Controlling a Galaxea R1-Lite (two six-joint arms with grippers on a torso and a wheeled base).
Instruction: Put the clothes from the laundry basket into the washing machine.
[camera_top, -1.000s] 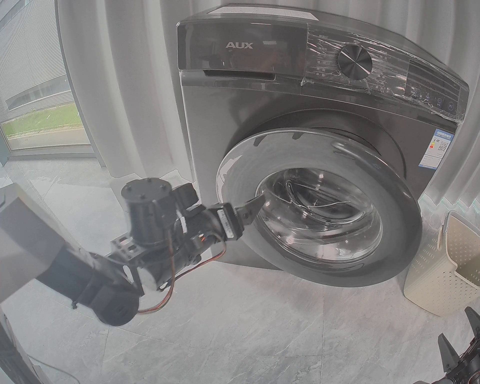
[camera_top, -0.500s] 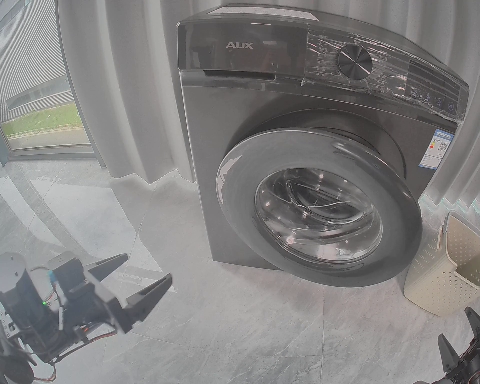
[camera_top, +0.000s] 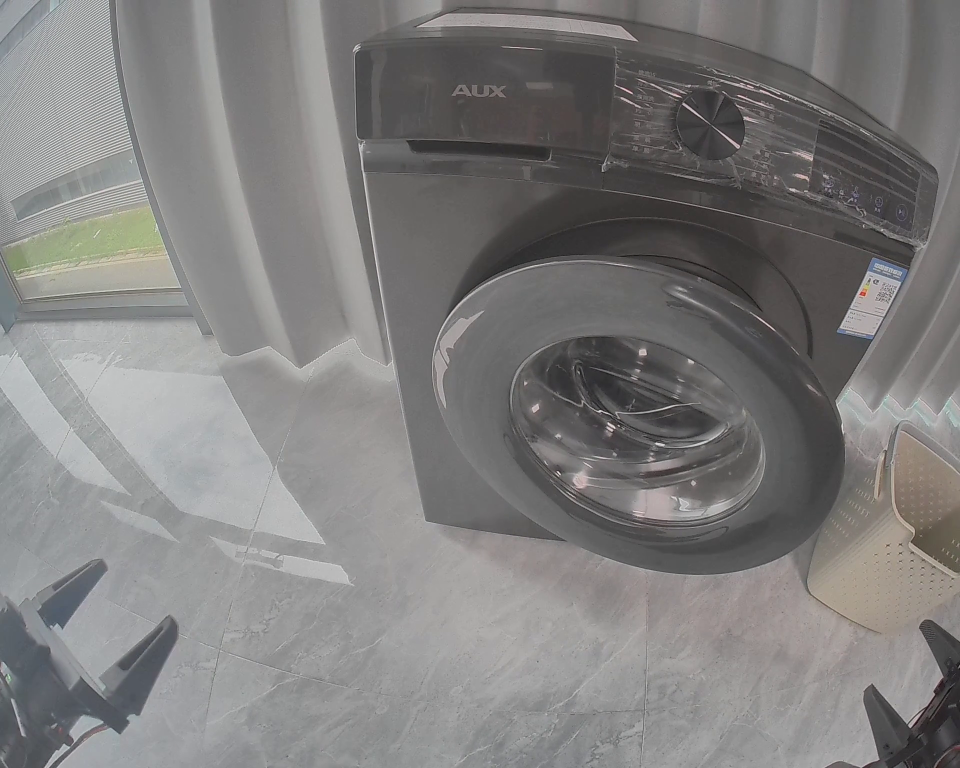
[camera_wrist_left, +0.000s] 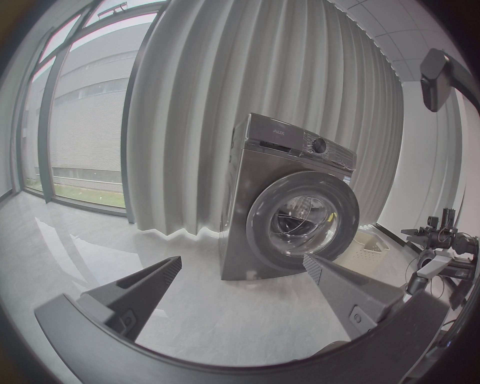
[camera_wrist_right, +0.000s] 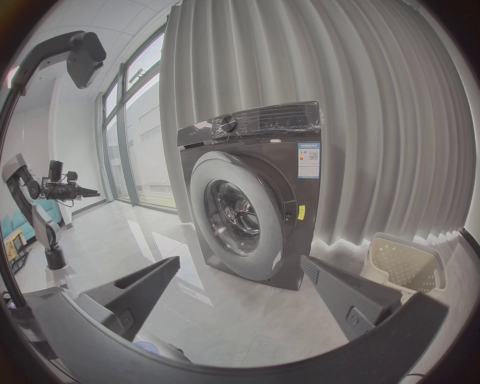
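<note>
The washer (camera_top: 430, 250) is standing on the floor (camera_top: 450, 640) at 12 o'clock, its door (camera_top: 640, 420) hanging slightly ajar. The basket (camera_top: 890, 540) is sitting at 4 o'clock, just beside the washer, before the curtain (camera_top: 260, 180). The left gripper (camera_top: 130, 597) is hovering low at 8 o'clock, released and holding nothing. The right gripper (camera_top: 898, 660) is hovering at 5 o'clock near the basket, likewise released and empty.

The washing machine (camera_top: 450, 230) carries a logo (camera_top: 478, 90) and an illegible sticker (camera_top: 870, 297).
</note>
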